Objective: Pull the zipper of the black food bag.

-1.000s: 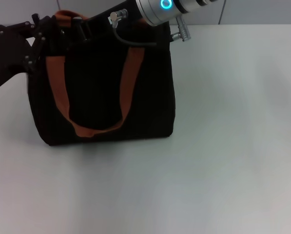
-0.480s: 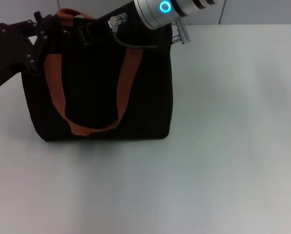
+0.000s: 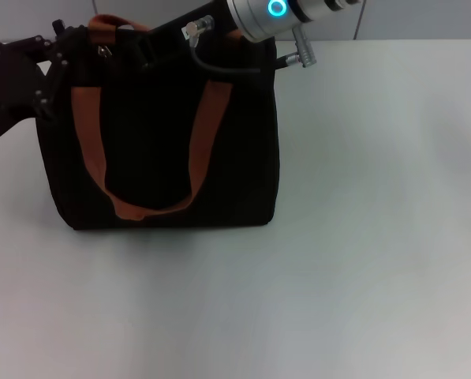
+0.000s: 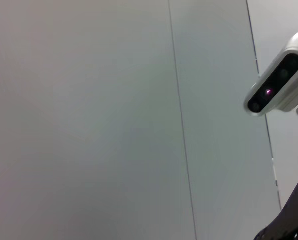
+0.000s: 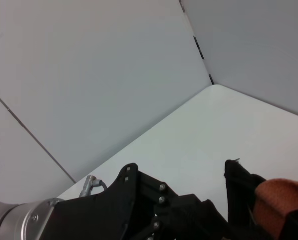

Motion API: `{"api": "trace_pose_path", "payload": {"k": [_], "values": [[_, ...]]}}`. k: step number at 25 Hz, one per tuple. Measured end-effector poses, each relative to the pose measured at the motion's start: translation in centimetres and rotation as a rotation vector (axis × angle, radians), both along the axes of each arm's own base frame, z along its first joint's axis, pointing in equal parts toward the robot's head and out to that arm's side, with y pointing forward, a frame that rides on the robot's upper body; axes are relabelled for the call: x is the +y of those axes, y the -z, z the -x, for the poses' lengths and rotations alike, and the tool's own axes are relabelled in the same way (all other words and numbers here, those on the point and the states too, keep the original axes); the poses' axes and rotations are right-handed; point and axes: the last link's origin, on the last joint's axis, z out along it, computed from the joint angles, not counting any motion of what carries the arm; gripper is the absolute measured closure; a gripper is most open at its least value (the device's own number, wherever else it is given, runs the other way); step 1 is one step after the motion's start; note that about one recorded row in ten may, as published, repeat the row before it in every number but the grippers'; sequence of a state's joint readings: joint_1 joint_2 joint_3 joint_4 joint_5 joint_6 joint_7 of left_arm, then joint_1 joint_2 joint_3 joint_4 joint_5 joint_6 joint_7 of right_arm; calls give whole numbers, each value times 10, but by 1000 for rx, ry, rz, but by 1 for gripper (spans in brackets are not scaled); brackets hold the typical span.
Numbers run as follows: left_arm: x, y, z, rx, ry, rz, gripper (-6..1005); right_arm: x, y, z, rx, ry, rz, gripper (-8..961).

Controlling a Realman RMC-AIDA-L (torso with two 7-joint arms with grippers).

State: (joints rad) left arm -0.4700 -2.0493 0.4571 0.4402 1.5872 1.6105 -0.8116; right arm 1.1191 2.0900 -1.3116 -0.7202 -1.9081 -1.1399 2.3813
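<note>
Head view first: nearest you lies the bare, smooth white table [image 3: 338,260], matte and faintly glossy. Farther back, left of centre, you have the black food bag [image 3: 160,158] standing upright on it, a boxy soft-fabric tote with a flat front. A rust-orange webbing strap [image 3: 144,207] hangs down that front in a U-shaped loop, and a second loop of the same webbing [image 3: 109,26] humps over the top edge. Beside that upper loop you can make out a small silvery glint [image 3: 103,52] on the bag's top, likely the zipper pull; its shape is too small to read.

At the bag's far left top corner, your left gripper [image 3: 50,75] sits against the fabric, a black, angular linkage studded with small screws; you cannot tell whether its fingers are apart or together. Along the bag's top rear edge, your right arm [image 3: 274,16] reaches in from the right: a brushed-silver cylinder with a glowing cyan ring, silver cable plugs and a black cable. Its gripper [image 3: 140,49] is black against the black bag top, so you cannot tell how its fingers stand.

Right wrist view shows you the left gripper's black screwed linkage [image 5: 163,205], an edge of the bag and orange webbing, and plain grey wall panels behind.
</note>
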Motion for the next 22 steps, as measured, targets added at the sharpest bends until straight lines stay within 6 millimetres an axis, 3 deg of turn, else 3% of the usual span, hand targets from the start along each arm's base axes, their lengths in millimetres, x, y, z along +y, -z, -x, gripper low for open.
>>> {"api": "trace_pose_path", "payload": {"k": [22], "values": [[-2, -2, 3, -5, -12, -6, 858, 5, 2, -4, -98, 15, -31, 953]]}}
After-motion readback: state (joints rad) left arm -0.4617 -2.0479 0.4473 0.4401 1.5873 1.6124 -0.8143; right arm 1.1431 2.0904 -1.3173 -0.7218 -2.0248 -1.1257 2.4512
